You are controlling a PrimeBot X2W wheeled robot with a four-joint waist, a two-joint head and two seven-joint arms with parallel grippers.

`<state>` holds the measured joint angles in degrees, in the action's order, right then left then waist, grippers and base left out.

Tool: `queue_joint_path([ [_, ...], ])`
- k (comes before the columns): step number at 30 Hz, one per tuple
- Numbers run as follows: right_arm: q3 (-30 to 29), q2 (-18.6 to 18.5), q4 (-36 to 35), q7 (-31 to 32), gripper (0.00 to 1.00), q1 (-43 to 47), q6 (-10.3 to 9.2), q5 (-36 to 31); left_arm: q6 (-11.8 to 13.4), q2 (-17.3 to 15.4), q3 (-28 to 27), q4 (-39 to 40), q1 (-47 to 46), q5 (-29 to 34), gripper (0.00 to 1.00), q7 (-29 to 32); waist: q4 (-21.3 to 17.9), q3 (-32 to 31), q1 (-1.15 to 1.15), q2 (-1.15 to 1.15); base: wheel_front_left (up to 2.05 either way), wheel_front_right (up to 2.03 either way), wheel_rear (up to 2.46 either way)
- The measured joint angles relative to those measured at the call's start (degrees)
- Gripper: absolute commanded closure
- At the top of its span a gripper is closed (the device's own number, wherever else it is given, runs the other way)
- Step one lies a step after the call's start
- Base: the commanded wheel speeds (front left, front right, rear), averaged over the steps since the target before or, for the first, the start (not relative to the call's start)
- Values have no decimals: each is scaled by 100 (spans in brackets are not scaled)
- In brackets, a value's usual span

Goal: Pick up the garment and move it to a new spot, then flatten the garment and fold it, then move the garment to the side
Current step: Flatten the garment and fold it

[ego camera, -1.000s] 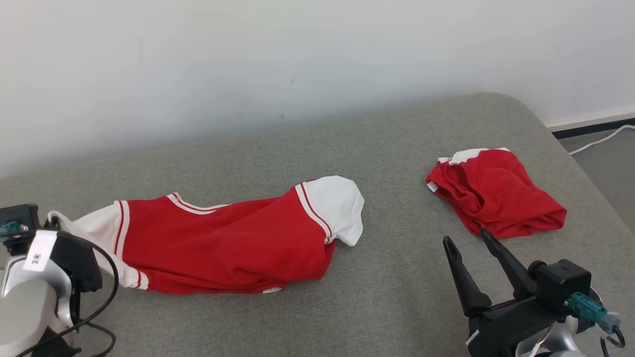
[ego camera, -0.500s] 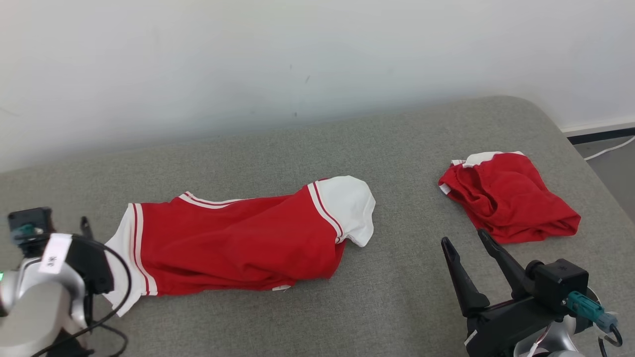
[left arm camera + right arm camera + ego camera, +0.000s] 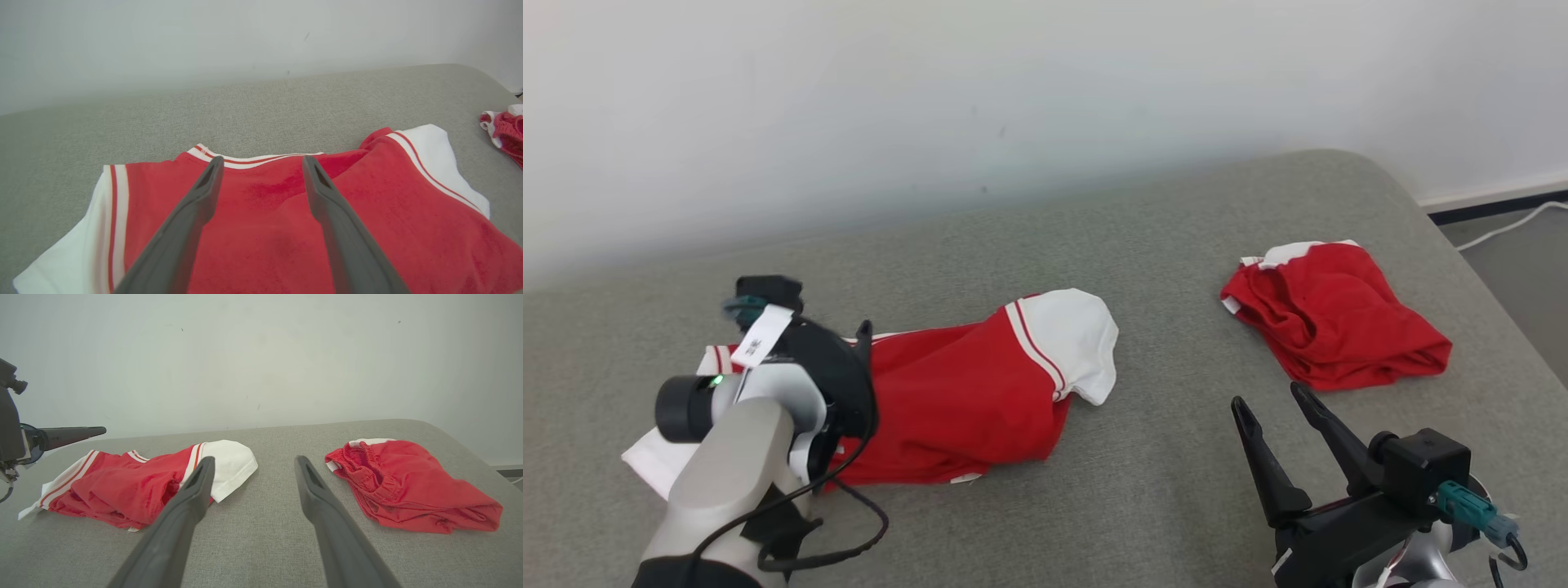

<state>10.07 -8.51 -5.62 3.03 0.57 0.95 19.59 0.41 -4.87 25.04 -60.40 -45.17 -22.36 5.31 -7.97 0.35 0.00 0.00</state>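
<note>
The garment is a red shirt with white, red-striped sleeves, lying rumpled across the grey cushion. My left gripper hovers over its left part, fingers pointing toward the wall. In the left wrist view the left gripper is open above the shirt, its tips over the striped collar and nothing between them. My right gripper stands open at the lower right, apart from the shirt. The right wrist view shows the right gripper empty, the shirt ahead on its left, and the left gripper above it.
A second red garment with a white waistband lies crumpled at the right of the cushion, also in the wrist views. A pale wall runs behind. The cushion's right edge drops to a floor with a white cable.
My left gripper has opened and let go of the shirt's left white sleeve, which now lies on the cushion. The left arm has swung in over the shirt. The right arm stayed put.
</note>
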Motion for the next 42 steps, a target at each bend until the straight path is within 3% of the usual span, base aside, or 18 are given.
queue_joint_path([
  [7,33,31,4,0,0,-2,0,4,-147,140,205,4,-152,19,0,780,-286,77,0,0,0,0,0],
  [17,135,118,43,-1,0,-37,7,7,-152,218,326,-42,-663,7,0,1872,-754,282,0,0,0,0,0],
  [29,168,151,162,-62,0,-147,16,42,-133,247,392,-127,-732,-5,0,2559,-1359,605,0,0,0,0,0],
  [30,165,151,171,-79,0,-150,24,42,-115,248,391,-134,-758,-5,6,2601,-1393,629,0,0,0,0,0],
  [31,157,151,181,-90,0,-157,23,42,-88,248,400,-141,-801,-2,35,2617,-1426,653,0,0,0,0,0],
  [32,142,151,182,-114,0,-162,23,42,-90,248,411,-136,-845,2,52,2644,-1451,675,0,0,0,0,0],
  [33,134,151,194,-125,0,-177,23,42,-91,250,413,-138,-878,2,62,2644,-1472,695,0,0,0,0,0],
  [34,135,151,218,-130,0,-211,23,43,-93,250,411,-136,-899,1,87,2644,-1491,705,0,0,0,0,0],
  [35,134,151,218,-136,0,-229,23,44,-93,249,410,-136,-910,0,100,2650,-1505,714,0,0,0,0,0],
  [42,148,153,260,-162,0,-232,24,47,-93,254,412,-141,-908,-3,100,2726,-1521,710,-1,0,0,0,0],
])
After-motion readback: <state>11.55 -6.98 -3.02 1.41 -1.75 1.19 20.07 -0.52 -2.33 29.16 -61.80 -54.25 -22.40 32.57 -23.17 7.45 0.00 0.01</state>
